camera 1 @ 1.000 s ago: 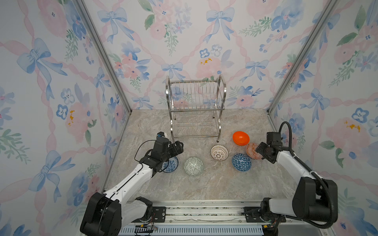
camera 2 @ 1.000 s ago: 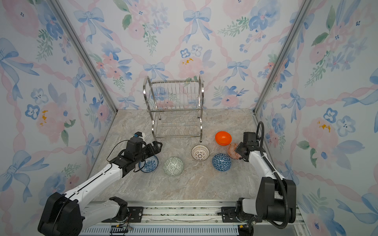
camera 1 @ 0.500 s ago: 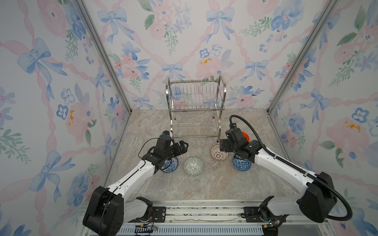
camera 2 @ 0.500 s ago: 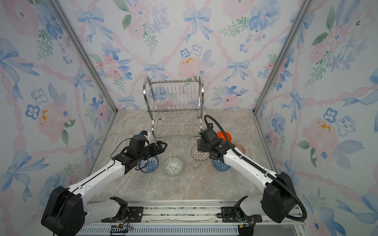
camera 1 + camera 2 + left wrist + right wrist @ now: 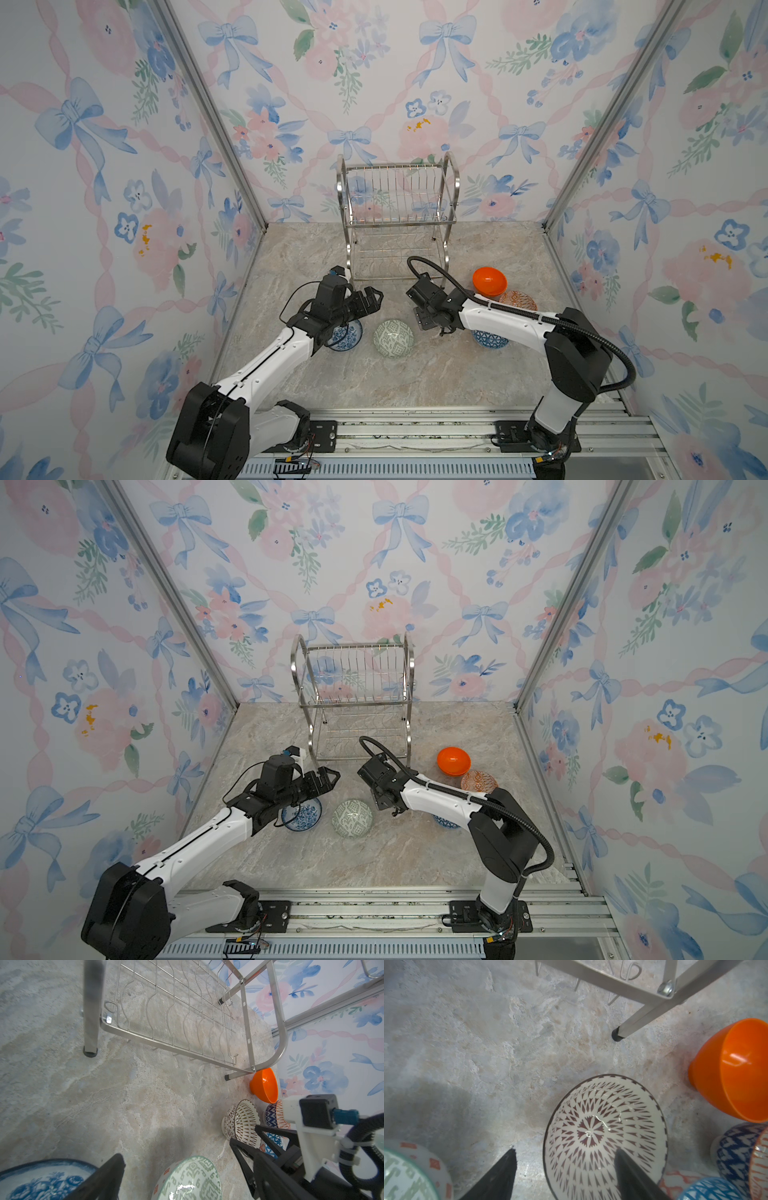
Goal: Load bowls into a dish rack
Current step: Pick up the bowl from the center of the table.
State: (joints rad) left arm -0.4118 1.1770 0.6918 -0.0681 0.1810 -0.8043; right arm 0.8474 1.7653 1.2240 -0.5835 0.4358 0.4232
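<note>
1. The dish rack [image 5: 399,222] is seen as shiny polished metal wire and tube.
2. A smooth, glossy, plastic-like finish is shown by the orange bowl [image 5: 741,1076].
3. The white lattice bowl [image 5: 602,1136] and green-grey bowl [image 5: 191,1178] are glazed, with bright reflections.
4. The worktop [image 5: 467,1043] is finished matt and stone-patterned.
5. The right gripper [image 5: 564,1150] is seen as matt black.

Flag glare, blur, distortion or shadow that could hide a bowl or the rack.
Left wrist: the nearest leg of the dish rack is soft, its tubes bow from lens distortion, glare sits on the green-grey bowl. Right wrist: thin glare streaks cross the white lattice bowl, a highlight on the orange bowl, a shadow on the floor. Both top views: evenly lit, sharp.
</note>
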